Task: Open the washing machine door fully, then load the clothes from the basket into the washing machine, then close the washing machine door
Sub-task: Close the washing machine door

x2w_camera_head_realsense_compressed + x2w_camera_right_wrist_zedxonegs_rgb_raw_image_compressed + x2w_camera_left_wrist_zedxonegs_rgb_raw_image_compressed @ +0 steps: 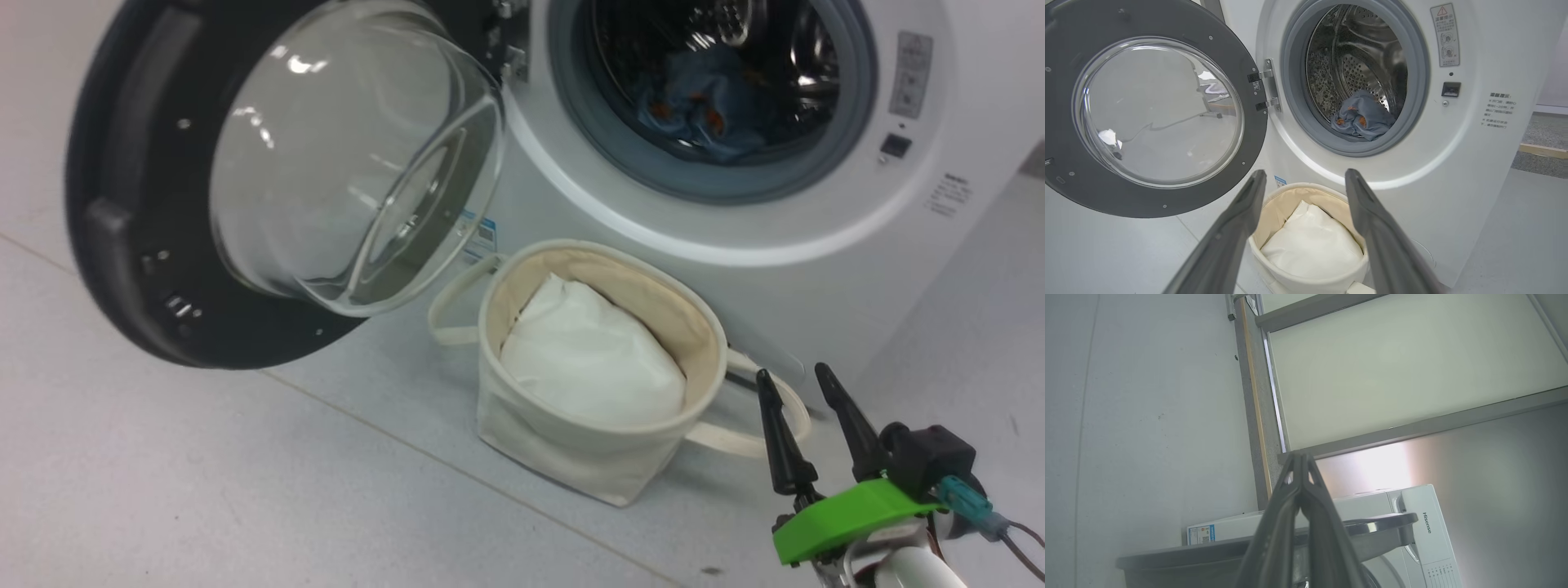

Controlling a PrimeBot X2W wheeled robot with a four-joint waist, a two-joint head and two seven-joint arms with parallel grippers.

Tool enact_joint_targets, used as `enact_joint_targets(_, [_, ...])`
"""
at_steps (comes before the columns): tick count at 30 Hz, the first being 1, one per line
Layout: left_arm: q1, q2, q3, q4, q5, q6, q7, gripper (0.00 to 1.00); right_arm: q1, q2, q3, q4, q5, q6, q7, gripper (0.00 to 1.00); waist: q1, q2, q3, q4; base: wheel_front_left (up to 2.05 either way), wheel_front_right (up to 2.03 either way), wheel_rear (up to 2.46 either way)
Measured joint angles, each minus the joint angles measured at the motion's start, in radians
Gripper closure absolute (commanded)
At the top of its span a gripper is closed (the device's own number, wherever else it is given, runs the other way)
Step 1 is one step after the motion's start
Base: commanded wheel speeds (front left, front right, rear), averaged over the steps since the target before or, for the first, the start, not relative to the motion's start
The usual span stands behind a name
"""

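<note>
The washing machine (824, 278) (1474, 163) (1421, 539) stands with its door (269, 180) (1151, 110) swung wide to the left. Light blue clothes (710, 106) (1363, 118) with orange prints lie inside the steel drum. The cream basket (571, 441) (1282, 204) sits on the floor before the machine, holding white padding (588, 359) (1310, 245). My right gripper (800, 380) (1306, 177) hangs open and empty to the right of the basket. My left gripper (1300, 457) is shut on nothing, pointing past the machine's side at the low part of the wall.
Grey floor (204, 474) spreads left and in front of the basket. The open door juts out over the floor at the left. A basket handle (735, 441) loops out toward my right gripper. A grey-framed panel (1392, 367) rises behind the machine.
</note>
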Motion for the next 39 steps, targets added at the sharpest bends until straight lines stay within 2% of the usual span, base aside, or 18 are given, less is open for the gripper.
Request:
enact_joint_targets(5, [-0.044,0.008,0.005,0.06,-0.021,-0.027,0.031,1.0,-0.016,-0.006,-0.001,-0.009,-0.008,0.0,0.0,0.0,0.0001,0.0,0.05,-0.036,0.0,0.0,0.0])
enact_joint_targets(10, [-0.065,0.009,0.004,0.107,-0.031,-0.035,0.064,1.0,-0.047,-0.02,-0.003,-0.011,-0.016,0.0,0.0,0.0,0.0002,0.0,0.087,-0.053,0.0,0.0,0.0])
enact_joint_targets(15, [-0.089,0.008,-0.005,0.163,-0.053,-0.044,0.174,1.0,-0.052,-0.022,-0.009,-0.012,-0.016,0.0,0.0,0.0,0.0001,0.0,0.101,-0.061,0.0,0.0,0.0])
enact_joint_targets(21, [-0.091,0.008,-0.034,0.19,-0.053,-0.057,0.253,1.0,-0.052,-0.022,-0.013,-0.011,-0.025,0.0,0.0,0.0,0.0,0.0,0.101,-0.05,0.0,0.0,0.0])
enact_joint_targets(29, [-0.113,0.01,-0.047,0.215,-0.053,-0.062,0.295,1.0,-0.058,-0.02,-0.012,-0.011,-0.025,0.0,0.0,0.0,-0.0001,0.0,0.094,-0.051,0.0,0.0,0.0])
enact_joint_targets(34, [-0.121,0.014,-0.051,0.228,-0.034,-0.062,0.193,1.0,-0.061,-0.02,-0.01,-0.005,-0.025,0.0,0.0,0.0,-0.0001,0.0,0.087,-0.06,0.0,0.0,0.0])
enact_joint_targets(39, [-0.131,0.023,-0.07,0.256,-0.026,-0.063,0.24,1.0,-0.06,-0.019,-0.006,-0.005,-0.025,0.0,0.0,0.0,-0.0001,0.0,0.073,-0.076,0.0,0.0,0.0])
